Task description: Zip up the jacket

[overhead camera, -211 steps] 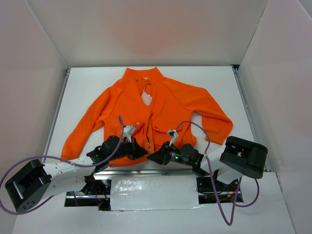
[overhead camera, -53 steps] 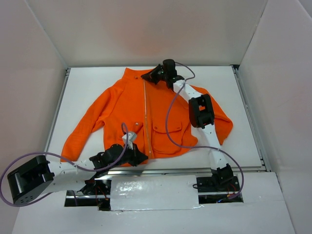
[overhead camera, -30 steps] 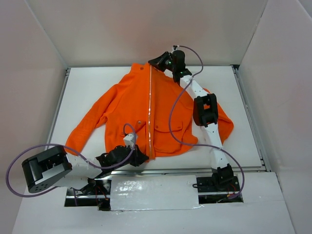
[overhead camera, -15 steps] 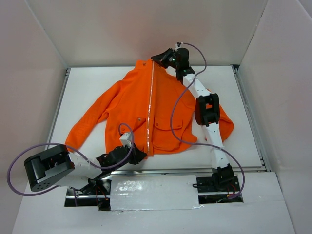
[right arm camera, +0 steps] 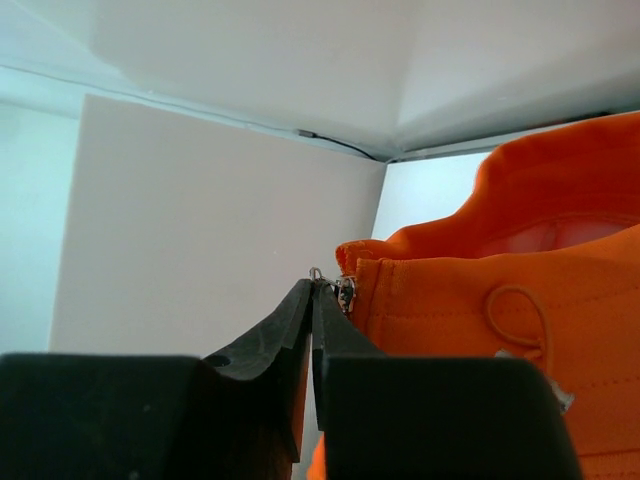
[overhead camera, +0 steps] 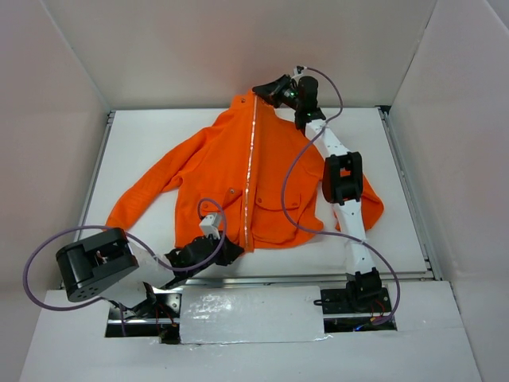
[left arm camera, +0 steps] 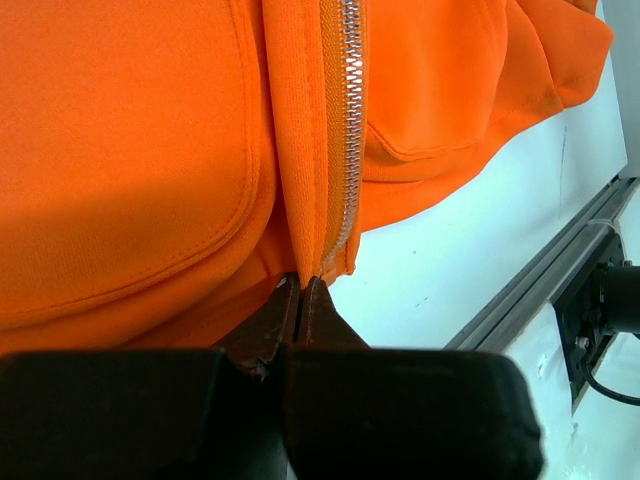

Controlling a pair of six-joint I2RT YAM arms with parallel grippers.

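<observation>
The bright orange jacket (overhead camera: 223,175) lies front-up on the white table, its pale zipper (overhead camera: 252,171) closed from hem to collar. My left gripper (overhead camera: 229,251) is shut on the jacket's bottom hem (left arm camera: 322,262) at the foot of the zipper (left arm camera: 348,120). My right gripper (overhead camera: 262,90) is stretched to the far end, shut on the zipper pull (right arm camera: 320,276) at the top of the collar (right arm camera: 450,290), which is lifted off the table.
White walls stand close behind and at both sides; the right gripper is near the back wall (overhead camera: 238,48). A metal rail (overhead camera: 238,280) runs along the table's near edge, also in the left wrist view (left arm camera: 540,290). Purple cables (overhead camera: 290,183) trail over the jacket.
My right gripper has carried the zipper pull from the hem up to the collar, closing the zipper, and now lifts the collar farther back and right. The jacket has been dragged and stretched that way.
</observation>
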